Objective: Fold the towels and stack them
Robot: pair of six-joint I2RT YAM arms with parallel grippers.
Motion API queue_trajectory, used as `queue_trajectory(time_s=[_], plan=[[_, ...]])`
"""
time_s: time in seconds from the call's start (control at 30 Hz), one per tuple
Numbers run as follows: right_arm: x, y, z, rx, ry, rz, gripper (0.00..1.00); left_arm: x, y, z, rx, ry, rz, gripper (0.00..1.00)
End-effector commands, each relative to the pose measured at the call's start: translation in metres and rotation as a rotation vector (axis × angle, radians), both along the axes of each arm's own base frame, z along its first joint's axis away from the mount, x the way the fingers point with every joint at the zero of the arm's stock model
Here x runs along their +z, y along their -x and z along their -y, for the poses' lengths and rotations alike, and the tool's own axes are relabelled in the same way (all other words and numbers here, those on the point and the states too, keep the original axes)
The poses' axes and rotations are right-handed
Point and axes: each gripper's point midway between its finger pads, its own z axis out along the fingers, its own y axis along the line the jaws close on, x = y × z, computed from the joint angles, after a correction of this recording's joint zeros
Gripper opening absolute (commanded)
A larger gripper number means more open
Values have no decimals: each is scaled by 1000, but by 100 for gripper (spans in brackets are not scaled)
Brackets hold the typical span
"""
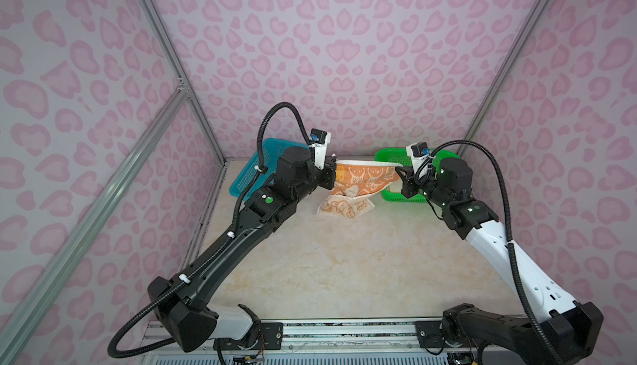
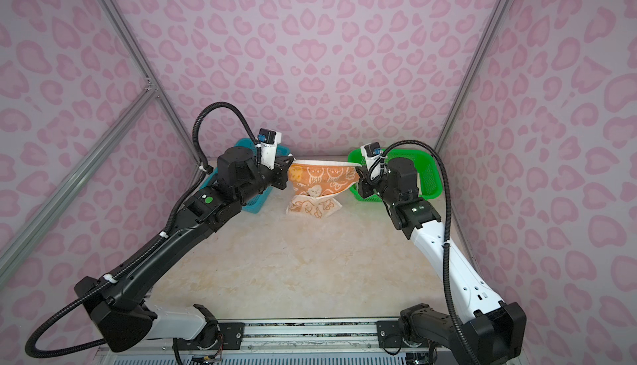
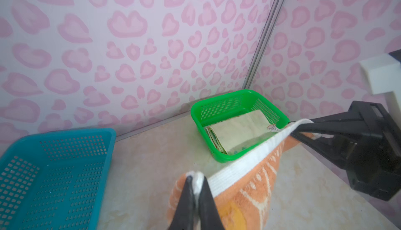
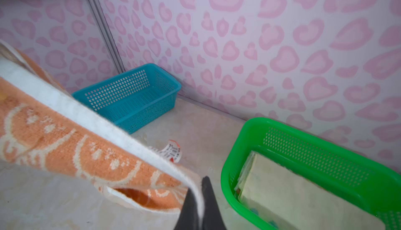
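Now, peach towel (image 1: 362, 177) — left gripper (image 3: 196, 179), right gripper (image 4: 198, 187) pinching corners; hem maybe touching table (image 1: 344, 260).

Print on the tag (image 4: 173, 151) of the peach towel (image 4: 65, 135) is unreadable.

Cream marble-patterned tabletop (image 1: 344, 270), level. Standing directly on it along the far edge are a blue mesh basket (image 1: 243, 180) toward the left corner and a green mesh basket (image 1: 396, 197) toward the right corner. Between the two, the lower end of the peach towel (image 1: 355, 187) rests crumpled on the surface.
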Motion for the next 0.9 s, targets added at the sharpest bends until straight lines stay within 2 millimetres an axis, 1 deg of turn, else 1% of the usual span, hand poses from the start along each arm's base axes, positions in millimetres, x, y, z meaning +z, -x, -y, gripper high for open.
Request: queue_trajectory(time_s=[0.0, 0.07, 0.1, 0.13, 0.17, 0.23, 0.27, 0.3, 0.33, 0.37, 0.4, 0.43, 0.5, 0.57, 0.6, 0.67, 0.7, 0.77, 0.87], plan=[[24, 9, -2, 45, 32, 46, 0, 44, 7, -21, 62, 43, 122, 3], [42, 16, -5, 77, 32, 79, 0, 59, 17, -27, 48, 62, 159, 3], [48, 17, -5, 86, 39, 87, 0, 63, 22, -26, 28, 68, 170, 3], [51, 18, -6, 92, 45, 86, 0, 64, 27, -24, -1, 62, 171, 3], [53, 18, -6, 95, 52, 80, 0, 60, 32, -21, -36, 47, 156, 3], [50, 19, -9, 114, 53, 69, 0, 48, 33, -18, -53, 21, 114, 3], [47, 20, -12, 131, 50, 64, 0, 39, 32, -17, -55, 8, 92, 3], [40, 21, -14, 142, 46, 50, 0, 29, 31, -16, -55, -3, 74, 3], [33, 22, -16, 153, 44, 37, 0, 8, 28, -13, -54, -18, 38, 2], [22, 24, -19, 170, 44, 17, 0, -7, 27, -11, -58, -22, 16, 2], [10, 24, -22, 174, 46, -3, 0, -27, 24, -9, -55, -28, -18, 2], [-1, 25, -23, 175, 50, -22, 0, -40, 22, -8, -49, -21, -38, 2], [-28, 26, -29, 181, 52, -53, 0, -78, 17, -4, -35, -8, -89, 2], [-54, 25, -32, 179, 51, -91, 0, -109, 14, -2, -7, 4, -129, 2], [-71, 26, -34, 178, 60, -113, 0, -128, 14, -1, 4, 3, -151, 2], [-99, 25, -34, 155, 92, -136, 0, -152, 16, 2, 23, -11, -159, 2], [-114, 26, -33, 150, 112, -147, 0, -167, 19, 3, 34, -27, -168, 2], [-137, 26, -32, 133, 146, -155, 0, -188, 28, 7, 29, -54, -182, 2], [-165, 25, -28, 104, 184, -159, 0, -223, 42, 11, 36, -113, -206, 3]])
